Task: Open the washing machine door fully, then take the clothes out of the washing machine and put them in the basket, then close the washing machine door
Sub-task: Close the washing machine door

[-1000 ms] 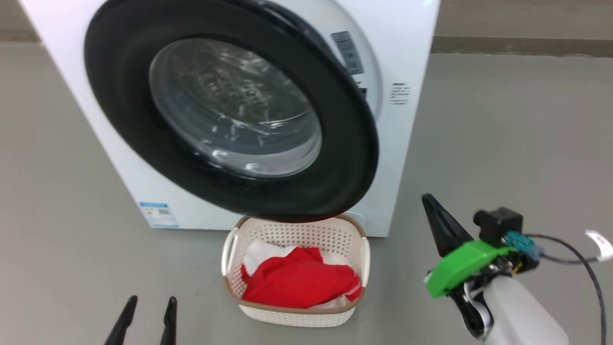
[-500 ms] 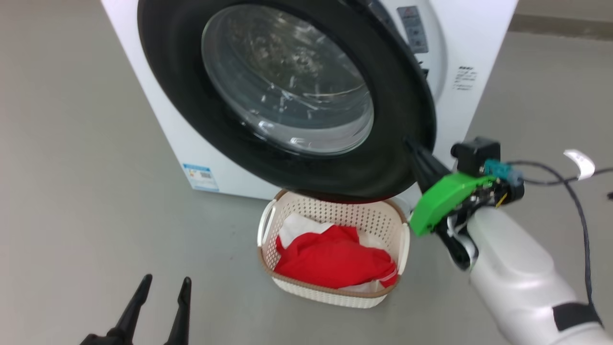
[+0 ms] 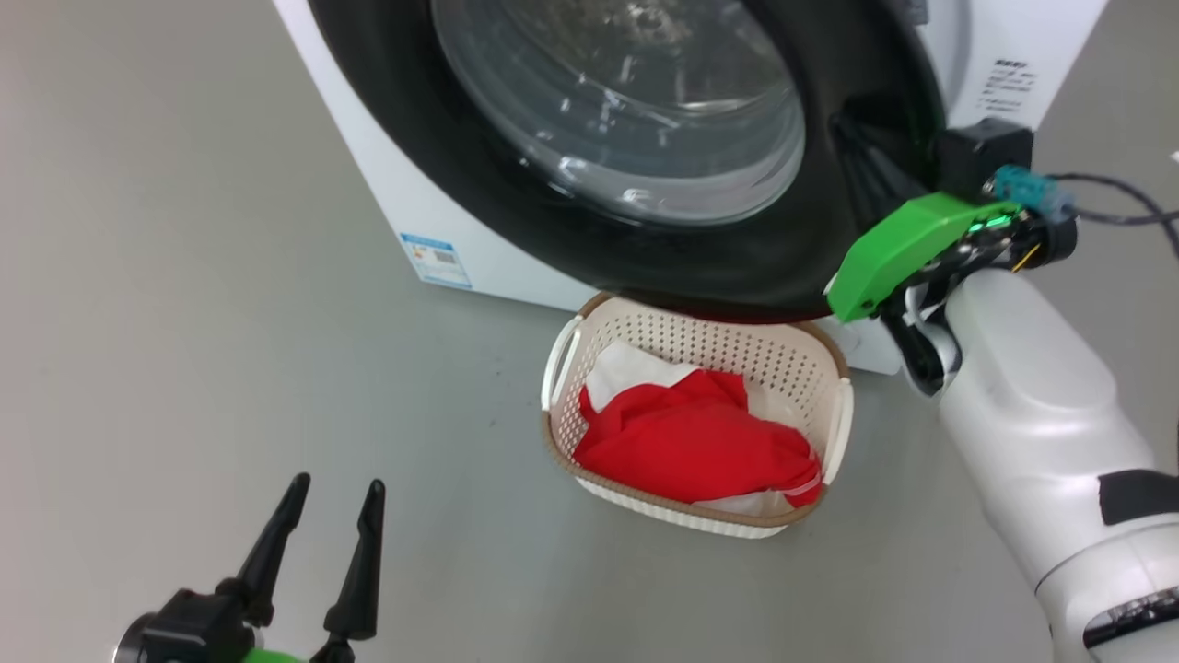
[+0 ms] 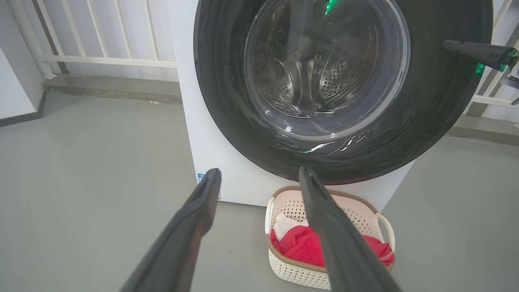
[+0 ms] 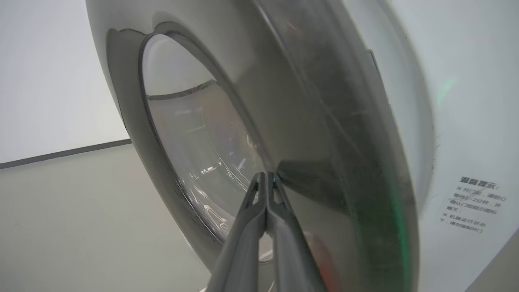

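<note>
Head view has the large round washing machine door [image 3: 516, 212], with its wide glossy black rim and bulging clear glass window, standing ajar from the white front-loading washing machine [image 3: 507, 281] and overhanging the small cream perforated plastic basket [image 3: 709, 350] on the floor just in front. The soft bright red clothes [image 3: 691, 447], with a white piece beneath, lie heaped inside that basket. Through the glass in the left wrist view the steel drum looks empty, so the closing step seems to be the one in hand. The right gripper [image 5: 266, 178] has its two dark fingers pinched together on nothing, tips against the door's black rim near its free edge. The left gripper [image 3: 336, 488] hangs low with its fingers spread wide, well apart from everything. The door is stiff, hinged and probably fairly heavy. Its glossy rim looks slippery, so pressed fingertips may skid. A push belongs on the flat rim far from the hinge, not on the glass, and the latch likely needs a firm finish.
</note>
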You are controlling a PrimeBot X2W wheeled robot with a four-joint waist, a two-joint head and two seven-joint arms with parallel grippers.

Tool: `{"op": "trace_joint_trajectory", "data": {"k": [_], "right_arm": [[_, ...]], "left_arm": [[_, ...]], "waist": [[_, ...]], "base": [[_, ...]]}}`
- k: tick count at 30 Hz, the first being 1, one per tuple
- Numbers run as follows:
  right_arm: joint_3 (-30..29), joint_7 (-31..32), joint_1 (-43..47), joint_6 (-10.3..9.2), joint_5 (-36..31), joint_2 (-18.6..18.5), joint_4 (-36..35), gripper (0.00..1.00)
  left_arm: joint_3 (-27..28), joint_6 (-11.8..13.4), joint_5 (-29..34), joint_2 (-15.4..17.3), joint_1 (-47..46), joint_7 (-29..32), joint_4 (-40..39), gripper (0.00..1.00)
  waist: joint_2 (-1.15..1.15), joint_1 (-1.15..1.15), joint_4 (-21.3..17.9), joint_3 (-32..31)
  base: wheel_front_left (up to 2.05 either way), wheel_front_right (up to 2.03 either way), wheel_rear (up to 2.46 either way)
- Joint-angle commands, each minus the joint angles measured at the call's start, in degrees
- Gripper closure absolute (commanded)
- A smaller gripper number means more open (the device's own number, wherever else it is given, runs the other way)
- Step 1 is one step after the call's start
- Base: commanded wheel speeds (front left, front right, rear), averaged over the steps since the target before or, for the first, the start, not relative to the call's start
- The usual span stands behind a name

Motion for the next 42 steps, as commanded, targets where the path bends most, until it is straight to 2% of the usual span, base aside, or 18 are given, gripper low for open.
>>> {"op": "trace_joint_trajectory", "data": {"k": [1, 17, 27, 28, 30, 31, 42], "right_arm": [[0.2, -0.37, -1.91, -0.04, -0.52, 0.69, -1.11, 1.0], [-9.47, -0.37, -13.73, -0.04, -6.09, -1.99, 2.6, 1.0], [-14.08, -0.37, -13.0, -0.04, -12.29, -0.4, 0.39, 1.0], [-14.1, -0.37, -12.54, -0.04, -12.54, -0.18, -0.07, 0.93], [-13.91, -0.37, -11.49, -0.04, -12.94, 0.17, -1.5, 0.06], [-13.74, -0.37, -10.86, -0.04, -12.94, 0.32, -2.52, 0.0], [-8.54, -0.37, 2.03, -0.04, -10.67, 0.74, -17.28, 0.0]], "left_arm": [[1.78, -0.31, -0.37, 1.01, -1.95, -0.7, -1.19, 0.0], [-1.04, -0.32, -1.24, 2.18, -6.59, -0.7, 0.42, 0.0], [-1.37, -0.32, -1.93, 2.81, -8.21, -0.7, 1.54, 0.0], [-1.3, -0.32, -2.03, 2.86, -8.29, -0.7, 1.59, 0.0], [-1.13, -0.32, -2.27, 2.99, -8.3, -0.7, 1.59, 0.0], [-0.95, -0.32, -2.46, 3.01, -8.27, -0.7, 1.6, 0.0], [1.65, -0.32, -5.05, 2.21, -7.84, -0.7, 1.89, 0.0]], "waist": [[0.0, 0.0, 1.09, 1.32], [0.0, 0.0, 2.53, 7.55], [0.0, 0.0, 1.16, 7.7], [0.0, 0.0, 0.83, 7.52], [0.0, 0.0, 0.06, 7.21], [0.0, 0.0, -0.39, 7.04], [0.0, 0.0, -7.24, 2.38]], "base": [[0.0, 0.0, 0.0], [0.0, 0.0, 0.0], [0.0, 0.0, 0.0], [0.0, 0.0, 0.0], [0.0, 0.0, 0.0], [0.0, 0.0, 0.0], [0.0, 0.0, 0.0]]}}
